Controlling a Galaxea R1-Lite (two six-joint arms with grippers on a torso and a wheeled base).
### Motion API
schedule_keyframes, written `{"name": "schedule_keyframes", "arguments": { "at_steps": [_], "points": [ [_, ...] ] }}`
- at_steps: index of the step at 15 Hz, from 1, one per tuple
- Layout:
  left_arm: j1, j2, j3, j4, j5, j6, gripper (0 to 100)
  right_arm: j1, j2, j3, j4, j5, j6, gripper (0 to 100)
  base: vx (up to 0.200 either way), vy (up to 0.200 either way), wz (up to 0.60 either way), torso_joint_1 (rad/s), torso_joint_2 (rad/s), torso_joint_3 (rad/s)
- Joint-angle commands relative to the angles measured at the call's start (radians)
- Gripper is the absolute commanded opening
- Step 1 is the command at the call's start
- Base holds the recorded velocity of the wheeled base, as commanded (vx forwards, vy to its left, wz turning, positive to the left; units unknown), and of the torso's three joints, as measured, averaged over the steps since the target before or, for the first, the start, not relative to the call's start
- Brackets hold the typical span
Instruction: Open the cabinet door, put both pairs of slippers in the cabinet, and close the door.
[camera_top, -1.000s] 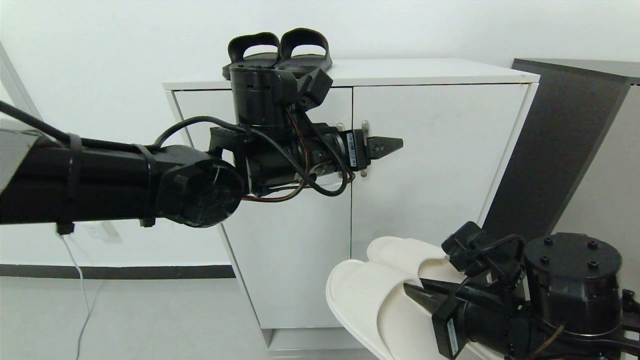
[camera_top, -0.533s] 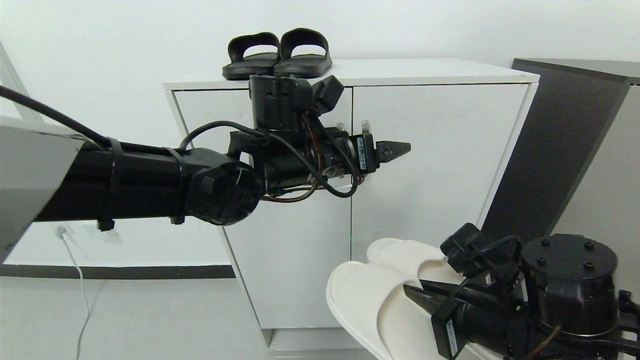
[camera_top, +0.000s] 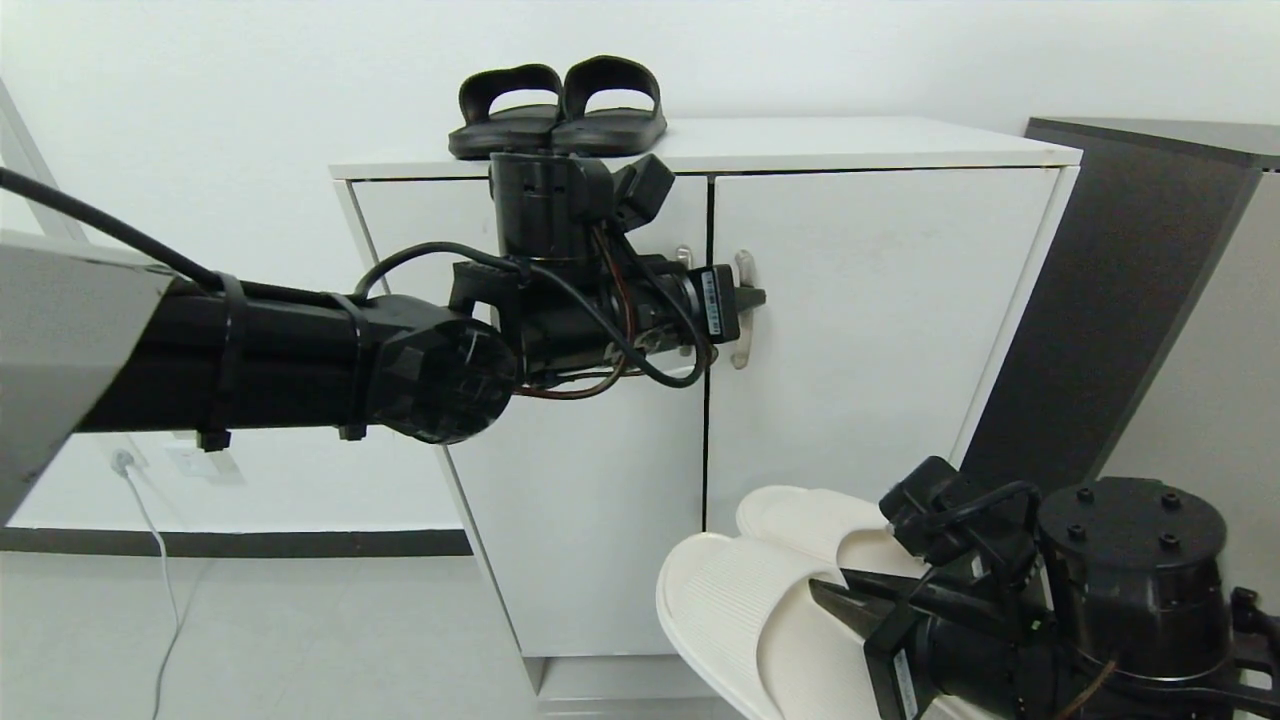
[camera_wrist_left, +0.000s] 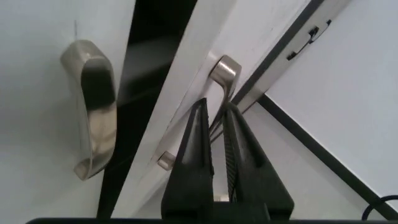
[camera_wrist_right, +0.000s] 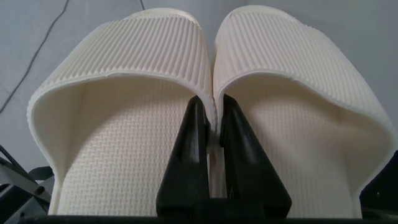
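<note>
A white two-door cabinet stands in front of me, and a pair of black slippers rests on its top at the left. My left gripper is shut on the right door's metal handle; in the left wrist view the handle runs between the closed fingers of that gripper. A dark gap shows between the doors. Low on the right, my right gripper is shut on a pair of white slippers, pinching the inner edges of the slippers together in the right gripper.
The left door's handle sits just beside the held one. A dark grey unit stands against the cabinet's right side. A white cable hangs down the wall to the grey floor on the left.
My left gripper drew back from past the handle and shut on it. The gap between the doors has widened a little. The right arm kept the white slippers still.
</note>
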Motion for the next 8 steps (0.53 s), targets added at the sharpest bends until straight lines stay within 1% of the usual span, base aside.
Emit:
{"name": "schedule_keyframes", "arguments": {
  "at_steps": [1, 3, 4, 5, 8],
  "points": [
    [-0.003, -0.020, 0.027, -0.001, 0.000, 0.000, 0, 0.001, 0.001, 0.007, 0.000, 0.005, 0.001, 0, 0.000, 0.000, 0.00, 0.000, 0.00, 0.000],
    [-0.015, -0.053, 0.068, -0.004, 0.000, 0.000, 0, 0.001, -0.010, 0.024, -0.002, 0.055, 0.001, 0, 0.000, 0.000, 0.00, 0.000, 0.00, 0.000],
    [-0.033, -0.096, 0.119, -0.006, 0.000, 0.001, 0, 0.003, -0.029, 0.040, 0.001, 0.106, -0.001, 0, 0.000, 0.000, 0.00, 0.000, 0.00, 0.000],
    [-0.044, -0.121, 0.146, -0.006, 0.000, 0.003, 0, 0.004, -0.033, 0.051, 0.000, 0.129, -0.004, 0, 0.000, 0.000, 0.00, 0.000, 0.00, 0.000],
    [-0.072, -0.185, 0.217, -0.006, 0.001, 0.009, 0, 0.009, -0.045, 0.067, 0.000, 0.152, -0.005, 0, 0.000, 0.000, 0.00, 0.000, 0.00, 0.000]
  ]
}}
